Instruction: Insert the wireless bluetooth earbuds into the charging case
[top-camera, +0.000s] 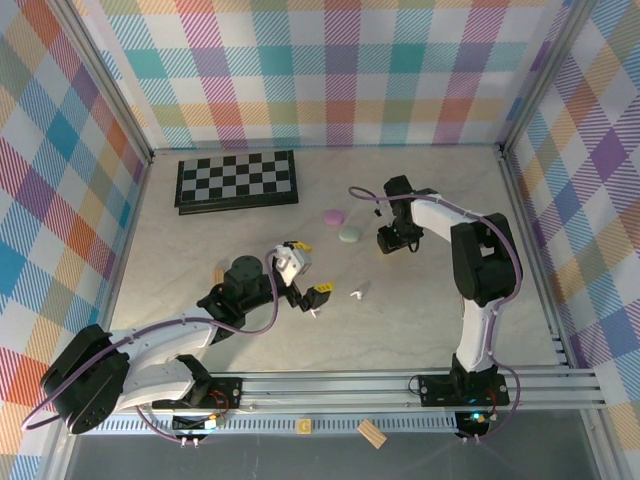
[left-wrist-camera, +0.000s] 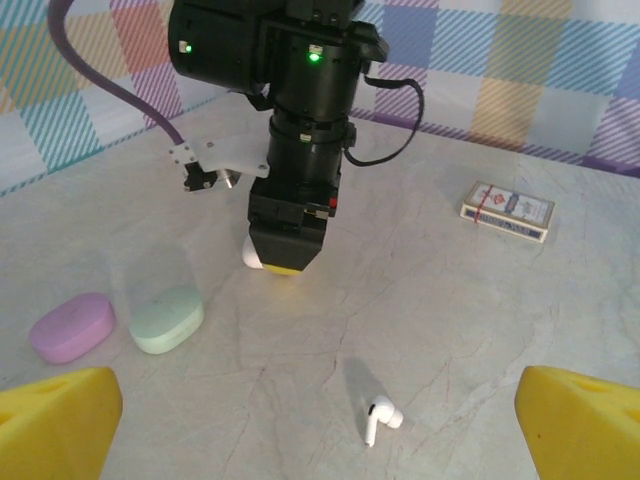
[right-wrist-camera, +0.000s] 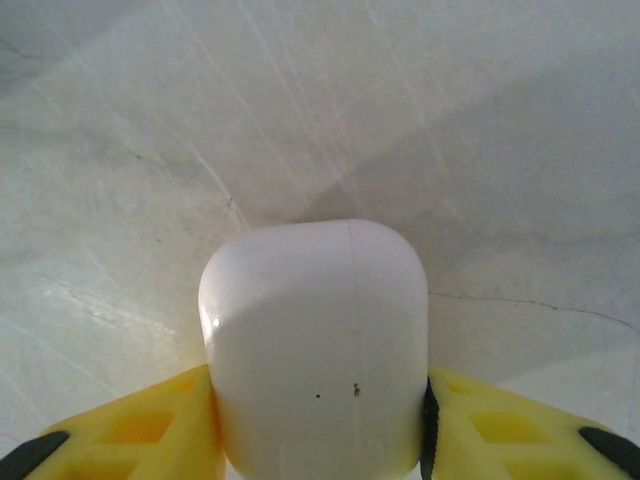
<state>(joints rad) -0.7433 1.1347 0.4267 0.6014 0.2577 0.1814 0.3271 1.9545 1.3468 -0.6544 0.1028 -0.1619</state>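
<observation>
**White case clamped, one white bud waiting**

Pale stone-look tabletop (top-camera: 200, 250) is your stage, with the chessboard (top-camera: 237, 180) parked at the far side, well clear of the action.

Now your right arm (top-camera: 480, 260): it reaches in toward the middle with the wrist pointing down, and its jaws are clamped on the white charging case (right-wrist-camera: 315, 340). You can see the yellow pads (right-wrist-camera: 150, 430) pressing both flanks, and the seam faces the wrist camera. The lid looks closed. From the left wrist, that case (left-wrist-camera: 258, 252) sits low under the right wrist; you cannot tell whether it touches the tabletop. I read that grip as a brace, holding the case steady so the other arm can work on it.

Your left arm (top-camera: 160, 345) hovers on the near side, jaws spread wide and holding nothing, their yellow tips framing the ground ahead. That looks like a line-up for a pick.

A card deck (left-wrist-camera: 507, 211) lies off beyond, idle. The purple case (left-wrist-camera: 70, 326) and mint case (left-wrist-camera: 166, 319) rest just beside each other, both shut, apart from either arm.

Smallest of all, the white earbud (left-wrist-camera: 381, 418) lies on its side on the tabletop between your open left jaws and the held case, touching nothing. My call: that lid must open before the bud goes in.
</observation>
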